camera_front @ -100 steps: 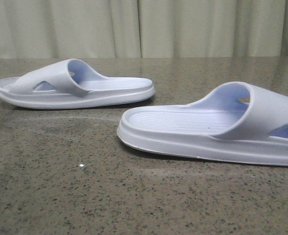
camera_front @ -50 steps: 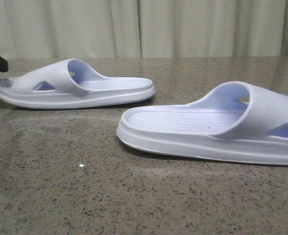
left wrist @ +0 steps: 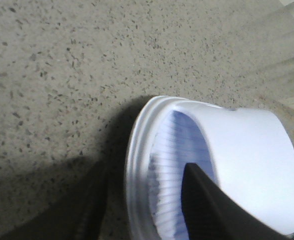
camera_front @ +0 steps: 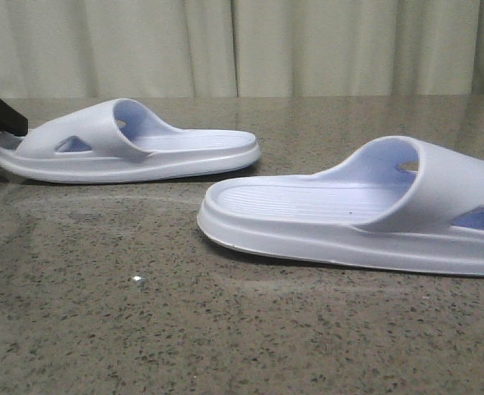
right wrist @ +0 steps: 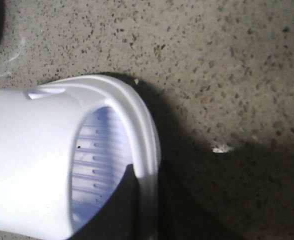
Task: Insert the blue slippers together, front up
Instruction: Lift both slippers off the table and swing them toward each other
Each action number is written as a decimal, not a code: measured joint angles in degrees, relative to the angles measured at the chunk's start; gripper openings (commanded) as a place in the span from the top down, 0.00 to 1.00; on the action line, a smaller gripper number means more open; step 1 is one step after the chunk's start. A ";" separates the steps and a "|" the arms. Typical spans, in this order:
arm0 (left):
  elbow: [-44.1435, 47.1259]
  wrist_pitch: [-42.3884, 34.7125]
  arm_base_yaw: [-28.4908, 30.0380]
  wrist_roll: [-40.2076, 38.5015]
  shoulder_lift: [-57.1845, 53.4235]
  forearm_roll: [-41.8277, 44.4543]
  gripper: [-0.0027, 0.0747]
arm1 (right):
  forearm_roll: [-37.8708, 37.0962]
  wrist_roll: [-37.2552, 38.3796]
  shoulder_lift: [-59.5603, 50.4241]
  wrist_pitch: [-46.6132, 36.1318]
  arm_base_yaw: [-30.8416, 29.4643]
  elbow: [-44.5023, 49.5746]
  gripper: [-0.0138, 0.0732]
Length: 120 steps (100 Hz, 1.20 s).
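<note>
Left end effector (left wrist: 137,200), fingers apart, straddles the left slipper's (camera_front: 127,148) toe rim; right end effector (right wrist: 142,210) likewise open on the right slipper (camera_front: 365,218) (both flat on the bench (camera_front: 143,329)). Grasping step; next, close.

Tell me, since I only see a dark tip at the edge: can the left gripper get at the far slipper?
Probably yes: the left gripper already straddles the far slipper rim, one finger over the footbed, nothing between.

No text, label, brand, number or sign can be read in any of the views.
</note>
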 measured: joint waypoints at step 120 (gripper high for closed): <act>-0.20 7.60 8.09 0.66 -5.84 0.27 0.95 | 6.17 -2.81 0.00 -0.57 0.00 -3.66 0.96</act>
